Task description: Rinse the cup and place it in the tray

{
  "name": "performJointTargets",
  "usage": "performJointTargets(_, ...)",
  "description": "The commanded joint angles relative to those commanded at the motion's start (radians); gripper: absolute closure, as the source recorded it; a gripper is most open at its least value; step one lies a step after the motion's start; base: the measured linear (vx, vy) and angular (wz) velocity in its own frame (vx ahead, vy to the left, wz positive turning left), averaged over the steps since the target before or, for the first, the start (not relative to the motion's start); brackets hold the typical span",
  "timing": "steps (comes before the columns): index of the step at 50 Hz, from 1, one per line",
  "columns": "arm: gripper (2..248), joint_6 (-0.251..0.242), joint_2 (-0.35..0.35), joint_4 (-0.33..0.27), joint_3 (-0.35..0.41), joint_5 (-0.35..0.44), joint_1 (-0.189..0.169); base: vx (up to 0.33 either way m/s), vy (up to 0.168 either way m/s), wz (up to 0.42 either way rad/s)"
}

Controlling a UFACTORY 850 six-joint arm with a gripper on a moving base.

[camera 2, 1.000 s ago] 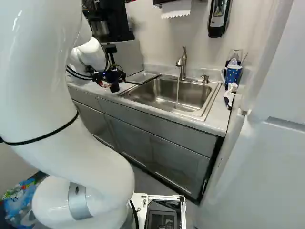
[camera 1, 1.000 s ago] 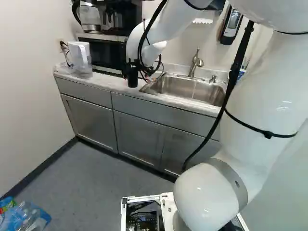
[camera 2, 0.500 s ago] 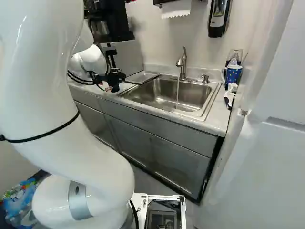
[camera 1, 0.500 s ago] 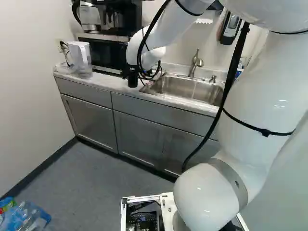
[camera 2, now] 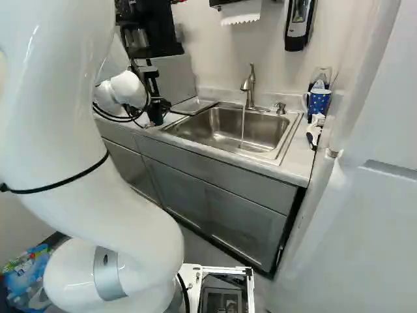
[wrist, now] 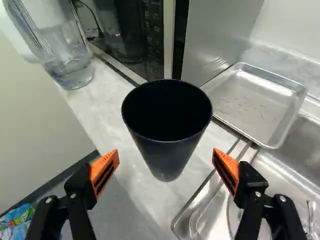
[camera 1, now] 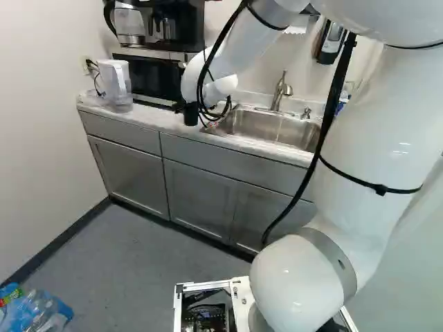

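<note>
My gripper [camera 2: 155, 103] is low over the counter, left of the sink in the right base view. In the wrist view the gripper [wrist: 166, 154] is open, with one orange-padded finger off either side of the black cup [wrist: 167, 150]; gaps show on both sides. The cup is upright on the counter, its mouth facing up, and it also shows as a dark shape [camera 1: 191, 115] in the left base view. A shallow metal tray [wrist: 255, 102] lies beyond the cup, at the sink's edge. Water runs from the faucet [camera 2: 248, 85] into the sink [camera 2: 225, 130].
A water pitcher [camera 1: 115, 83] and a microwave [camera 1: 156, 75] stand on the counter [camera 1: 149, 119] near the cup. A blue dotted mug [camera 2: 318, 101] is right of the sink. Bottles in plastic [camera 1: 34, 311] lie on the floor.
The arm's wrist has sunk a little and tilted, bringing the gripper lower around the cup. The cup has kept its place on the counter, and the base has not moved.
</note>
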Motion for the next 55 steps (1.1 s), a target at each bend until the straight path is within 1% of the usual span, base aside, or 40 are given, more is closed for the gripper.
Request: performJointTargets(55,3,0.0,-0.053,0.0,0.069,0.342,0.01,0.0,0.0,0.0)
